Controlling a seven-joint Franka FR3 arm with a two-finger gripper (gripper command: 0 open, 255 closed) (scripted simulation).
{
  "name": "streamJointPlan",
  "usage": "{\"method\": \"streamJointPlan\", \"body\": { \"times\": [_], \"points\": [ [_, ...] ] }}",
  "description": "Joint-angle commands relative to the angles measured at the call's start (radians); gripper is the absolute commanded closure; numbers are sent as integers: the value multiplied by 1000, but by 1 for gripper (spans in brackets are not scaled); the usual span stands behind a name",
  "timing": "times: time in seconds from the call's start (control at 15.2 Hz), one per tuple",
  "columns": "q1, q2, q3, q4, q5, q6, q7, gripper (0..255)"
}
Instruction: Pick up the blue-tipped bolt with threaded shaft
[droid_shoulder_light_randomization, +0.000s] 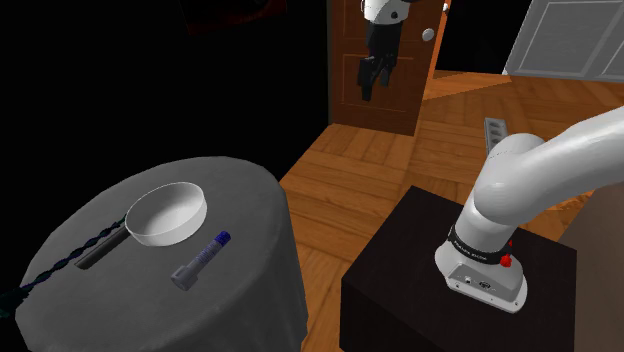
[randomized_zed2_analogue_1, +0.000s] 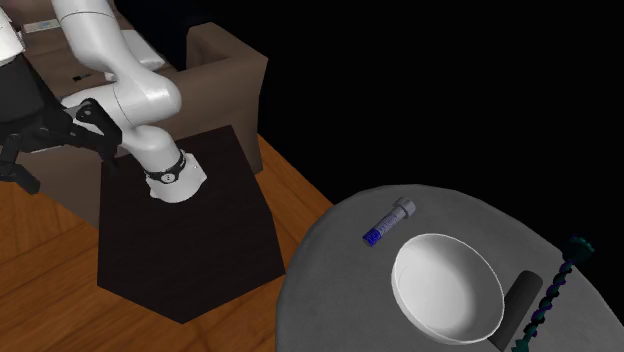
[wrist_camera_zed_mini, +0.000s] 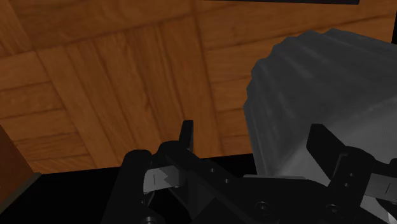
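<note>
My claw (wrist_camera_zed_mini: 252, 133) is open: in the wrist view both black fingers (wrist_camera_zed_mini: 186, 137) stand well apart with nothing between them. It hangs high over the wooden floor (wrist_camera_zed_mini: 95, 76), off the table entirely. Past the fingers I see the draped side of the round grey table (droid_shoulder_light_randomization: 235, 310). In the shoulder view the claw shows in front of a brown door (droid_shoulder_light_randomization: 400, 105), well apart from anything on the table.

The bolt (randomized_zed2_analogue_1: 388, 221) lies flat on the table top, on the side nearest my stand (droid_shoulder_light_randomization: 400, 280) and close to that edge. Its shaft is grey with a blue tip. In the second exterior view the blue end points toward the table edge facing the stand, and the pale head end points inward. It sits just beside the white bowl (droid_shoulder_light_randomization: 172, 233), not touching it (small gap, seen in both exterior views).

The bowl stands upright near the table's middle and looks empty. On its far side from the bolt, toward the opposite table edge, lies a dark twisted rod (droid_shoulder_light_randomization: 70, 258) with a separate black cylinder beside it. The cylinder is right next to the bowl; I cannot tell if they touch. My white arm (droid_shoulder_light_randomization: 540, 175) rises from the stand, and a black area lies beyond the table
</note>
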Motion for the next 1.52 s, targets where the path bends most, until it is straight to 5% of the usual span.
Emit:
{"method": "streamJointPlan", "body": {
  "times": [0.0, 0.86, 1.45],
  "points": [
    [0, 0, 0, 0, 0, 0, 0, 0],
    [90, 205, 246, 13, 140, 146, 293, 0],
    [127, 448, 408, 134, 159, 246, 501, 0]
  ]
}}
